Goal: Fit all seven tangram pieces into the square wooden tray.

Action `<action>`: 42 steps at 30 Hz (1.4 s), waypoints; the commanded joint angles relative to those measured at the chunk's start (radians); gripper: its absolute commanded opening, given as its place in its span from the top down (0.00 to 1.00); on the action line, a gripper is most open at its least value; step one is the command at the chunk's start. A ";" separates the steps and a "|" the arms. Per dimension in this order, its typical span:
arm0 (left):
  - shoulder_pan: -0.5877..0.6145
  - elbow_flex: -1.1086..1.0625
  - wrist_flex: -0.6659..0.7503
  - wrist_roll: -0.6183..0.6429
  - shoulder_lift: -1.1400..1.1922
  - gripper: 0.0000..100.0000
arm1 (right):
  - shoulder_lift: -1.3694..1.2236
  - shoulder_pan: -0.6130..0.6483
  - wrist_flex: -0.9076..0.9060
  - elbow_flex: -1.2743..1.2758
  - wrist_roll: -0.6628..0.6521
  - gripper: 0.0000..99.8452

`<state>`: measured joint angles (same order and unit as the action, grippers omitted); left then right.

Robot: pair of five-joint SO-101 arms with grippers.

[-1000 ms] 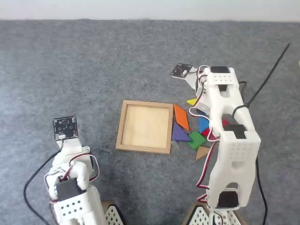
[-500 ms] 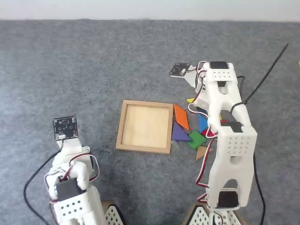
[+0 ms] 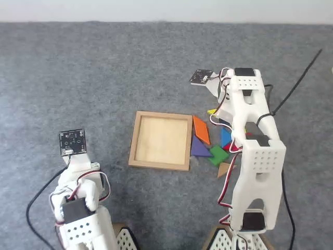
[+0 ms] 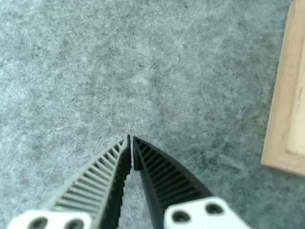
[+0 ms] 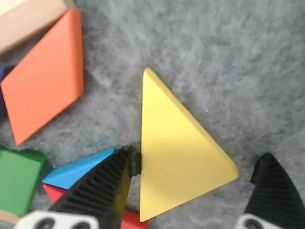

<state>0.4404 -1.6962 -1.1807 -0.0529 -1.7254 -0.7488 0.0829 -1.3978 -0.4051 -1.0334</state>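
Clearly straddling the yellow triangle [image 5: 176, 162] with the right gripper [image 5: 198, 160], fingers [image 5: 102, 186] spread, one touching its long edge. Lying flat on carpet [image 3: 104, 67] at 2 o'clock from the tray [image 3: 133, 140]. Risks pivoting out on closing, pinched edge against corner. Long axis along the touching finger, opposite corner aimed at the other. Left gripper [image 4: 131, 139] pressed together.

This looks like a robotics lab bench. Grey felt [image 3: 104, 73] covers the table, and two white printed arms, left [image 3: 78, 213] and right [image 3: 257, 166], stand on it with bare wires [image 3: 225, 198] and camera boards [image 3: 72, 141]. A black cable [image 3: 298, 80] trails off towards a plain wall [image 3: 156, 10]. A tray [image 3: 134, 140] and coloured pieces [image 3: 201, 130] lie between the arms.
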 commanded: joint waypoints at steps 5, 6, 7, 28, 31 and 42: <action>0.009 0.016 0.021 0.000 0.005 0.99 | -0.001 -0.019 0.012 -0.029 0.009 0.63; 0.009 0.016 0.021 0.000 0.005 0.99 | -0.001 -0.018 0.012 -0.029 0.011 0.63; 0.009 0.016 0.021 0.000 0.005 0.99 | -0.001 -0.018 0.012 -0.029 0.009 0.64; 0.009 0.016 0.021 0.000 0.005 0.99 | 0.005 -0.021 0.028 -0.028 0.011 0.86; 0.009 0.016 0.021 0.000 0.005 0.99 | 0.012 -0.019 0.022 -0.034 0.011 0.86; 0.009 0.016 0.018 0.000 0.005 0.99 | 0.211 -0.022 -0.067 -0.034 0.075 0.86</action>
<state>0.4404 -1.6962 -1.1807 -0.0529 -1.7254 -0.6813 0.0721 -1.4254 -0.4127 -0.9981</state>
